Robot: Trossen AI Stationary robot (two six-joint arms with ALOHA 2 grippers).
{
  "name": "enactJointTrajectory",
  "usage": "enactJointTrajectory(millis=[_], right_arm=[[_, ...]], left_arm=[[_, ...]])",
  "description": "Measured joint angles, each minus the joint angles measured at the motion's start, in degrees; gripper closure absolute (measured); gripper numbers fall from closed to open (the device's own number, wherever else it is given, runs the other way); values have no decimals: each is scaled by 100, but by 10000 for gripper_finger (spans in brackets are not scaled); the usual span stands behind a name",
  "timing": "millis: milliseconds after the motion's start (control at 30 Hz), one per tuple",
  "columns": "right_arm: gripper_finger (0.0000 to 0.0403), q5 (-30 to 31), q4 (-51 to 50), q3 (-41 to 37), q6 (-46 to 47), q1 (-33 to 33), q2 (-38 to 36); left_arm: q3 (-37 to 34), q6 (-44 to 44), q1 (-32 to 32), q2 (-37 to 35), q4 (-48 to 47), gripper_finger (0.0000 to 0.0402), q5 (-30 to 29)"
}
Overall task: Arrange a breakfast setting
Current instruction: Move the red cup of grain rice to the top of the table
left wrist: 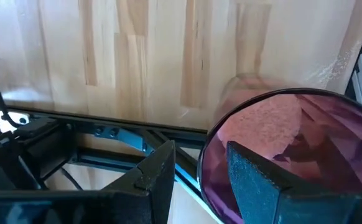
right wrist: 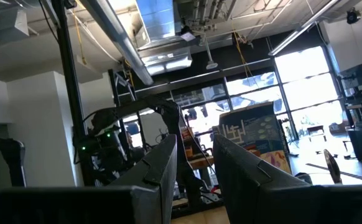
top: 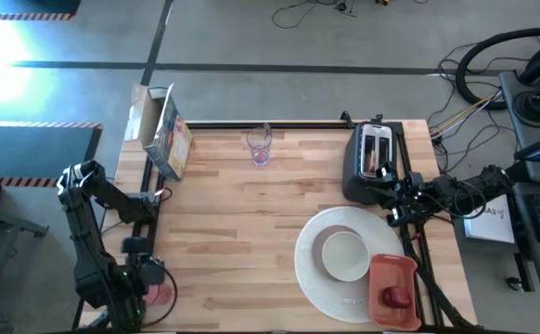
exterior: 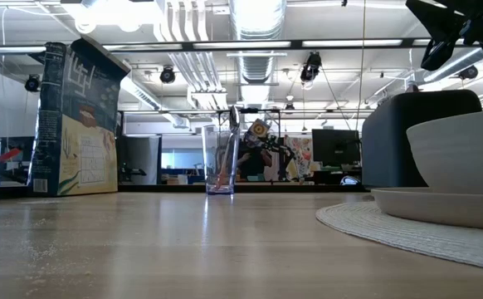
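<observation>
The pink tumbler (left wrist: 280, 155) sits at the near left table corner, far across from the large white round plate (top: 318, 278), its rim between the left gripper's (left wrist: 199, 171) part-open jaws, while the right gripper (top: 392, 199), jaws narrowly apart, hovers just above that plate's far edge.

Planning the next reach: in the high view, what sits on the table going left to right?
Pink tumbler at the left hand → cereal box → clear glass → small white bowl on the large white plate → orange-red tray holding the dark-red fruit.
</observation>
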Motion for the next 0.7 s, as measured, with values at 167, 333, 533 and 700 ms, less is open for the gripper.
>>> enactJointTrajectory(millis=[167, 333, 533, 700], right_arm=[[307, 0, -1, 0, 0, 0, 0], [307, 0, -1, 0, 0, 0, 1], [307, 0, 1, 0, 0, 0, 0], [307, 0, 0, 0, 0, 1, 1]], left_arm=[[-76, 18, 2, -6, 189, 274, 18], [-340, 141, 12, -10, 396, 281, 171], [-470, 272, 34, -10, 612, 299, 178], [-473, 274, 39, -10, 646, 322, 239]])
